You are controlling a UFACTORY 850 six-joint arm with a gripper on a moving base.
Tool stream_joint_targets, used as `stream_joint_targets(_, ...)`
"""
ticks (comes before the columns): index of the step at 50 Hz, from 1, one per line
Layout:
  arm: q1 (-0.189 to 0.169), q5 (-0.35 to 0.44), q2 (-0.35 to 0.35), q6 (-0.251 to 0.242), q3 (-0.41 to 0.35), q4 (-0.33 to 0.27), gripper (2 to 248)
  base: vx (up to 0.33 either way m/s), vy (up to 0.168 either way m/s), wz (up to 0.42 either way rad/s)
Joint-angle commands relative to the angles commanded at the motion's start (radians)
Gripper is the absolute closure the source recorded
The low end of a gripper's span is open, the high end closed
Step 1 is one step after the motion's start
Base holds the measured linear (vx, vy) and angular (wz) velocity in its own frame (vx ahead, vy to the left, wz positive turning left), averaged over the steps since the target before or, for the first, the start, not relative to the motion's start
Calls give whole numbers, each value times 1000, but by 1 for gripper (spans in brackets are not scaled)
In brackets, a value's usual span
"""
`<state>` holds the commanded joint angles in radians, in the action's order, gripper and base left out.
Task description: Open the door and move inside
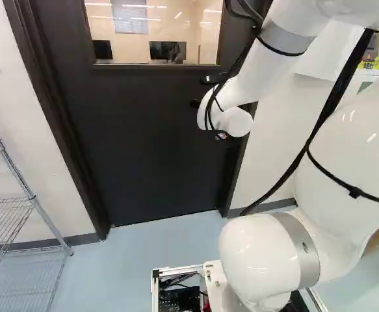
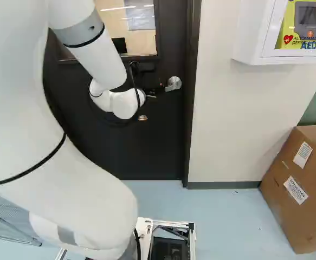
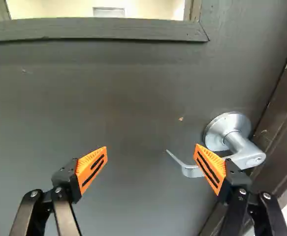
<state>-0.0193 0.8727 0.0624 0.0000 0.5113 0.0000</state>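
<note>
I have the claw (image 2: 156, 90) wide open in front of the door (image 1: 143, 143), its orange pads (image 3: 209, 167) well apart and gripping nothing. The lever handle (image 3: 241, 150) sits near the door's side edge, below the corner of the window (image 1: 153, 29). From the wrist, I see the finger nearer the door frame (image 3: 276, 132) overlapping the lever; the curved tip pokes into the span between the fingers, while the round base lies ahead and to the frame side. I can't tell whether that finger touches the metal. The door is closed in its frame. A wire shelf (image 1: 36, 208) stands at the left of my left base view; a cardboard box (image 2: 293, 200) is at the right of the right one.
</note>
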Motion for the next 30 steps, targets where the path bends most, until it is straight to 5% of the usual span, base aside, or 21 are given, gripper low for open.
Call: stream_joint_targets(30,0,0,-61,0,-11,0,3,0,0,0)
